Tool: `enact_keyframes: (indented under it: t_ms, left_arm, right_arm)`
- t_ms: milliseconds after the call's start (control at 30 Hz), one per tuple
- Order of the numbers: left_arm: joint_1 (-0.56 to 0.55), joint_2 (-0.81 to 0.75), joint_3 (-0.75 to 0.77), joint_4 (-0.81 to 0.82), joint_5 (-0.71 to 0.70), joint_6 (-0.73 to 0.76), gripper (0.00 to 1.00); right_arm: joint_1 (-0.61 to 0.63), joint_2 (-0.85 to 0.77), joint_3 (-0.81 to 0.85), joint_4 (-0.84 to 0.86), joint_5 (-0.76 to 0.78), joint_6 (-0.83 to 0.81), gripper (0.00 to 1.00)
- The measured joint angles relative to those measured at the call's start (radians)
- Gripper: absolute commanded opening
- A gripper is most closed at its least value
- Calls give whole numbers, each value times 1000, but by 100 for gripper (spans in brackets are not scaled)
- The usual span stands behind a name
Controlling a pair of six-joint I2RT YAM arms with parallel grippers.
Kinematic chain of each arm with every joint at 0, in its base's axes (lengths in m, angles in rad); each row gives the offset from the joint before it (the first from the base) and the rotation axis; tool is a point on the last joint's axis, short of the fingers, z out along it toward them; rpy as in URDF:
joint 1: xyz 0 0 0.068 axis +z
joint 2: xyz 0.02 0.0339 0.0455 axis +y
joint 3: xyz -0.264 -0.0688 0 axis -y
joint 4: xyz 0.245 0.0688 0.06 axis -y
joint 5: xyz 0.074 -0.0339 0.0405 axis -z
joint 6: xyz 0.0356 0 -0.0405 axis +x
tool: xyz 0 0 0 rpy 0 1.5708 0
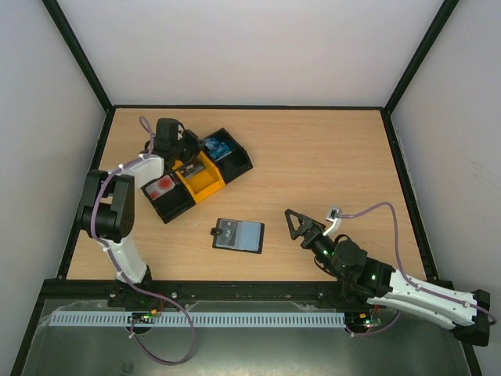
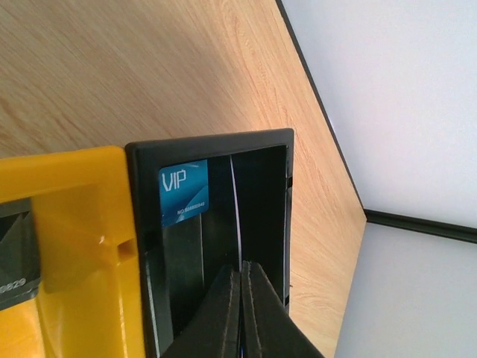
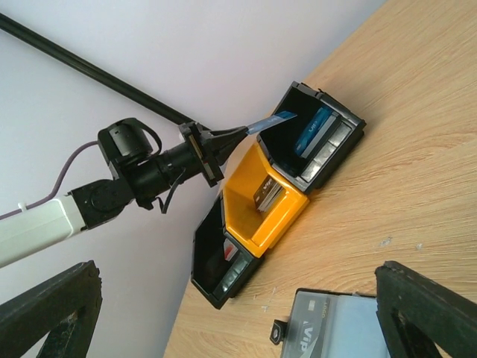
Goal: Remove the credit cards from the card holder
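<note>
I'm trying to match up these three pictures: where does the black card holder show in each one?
Top external: the card holder lies just below the picture's centre.
Left wrist: not in it.
Right wrist: at the bottom edge, right of centre, partly cut off.
Shared landmark: the yellow bin, in all three.

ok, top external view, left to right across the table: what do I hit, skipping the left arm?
left black bin → yellow bin → card holder → right fingers, open
</note>
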Motion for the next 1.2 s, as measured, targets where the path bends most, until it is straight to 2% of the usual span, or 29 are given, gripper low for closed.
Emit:
enact_keyframes:
  t_ms: [600,1200]
  left_arm:
    - [-40,142,120,-47,-64,5,3]
    - [-58,164,156,-68,-154,45,4]
  right_arm:
    - [0,-16,15,-36,38,-15,98]
    - [0,-27,15,-45,45,-16,98]
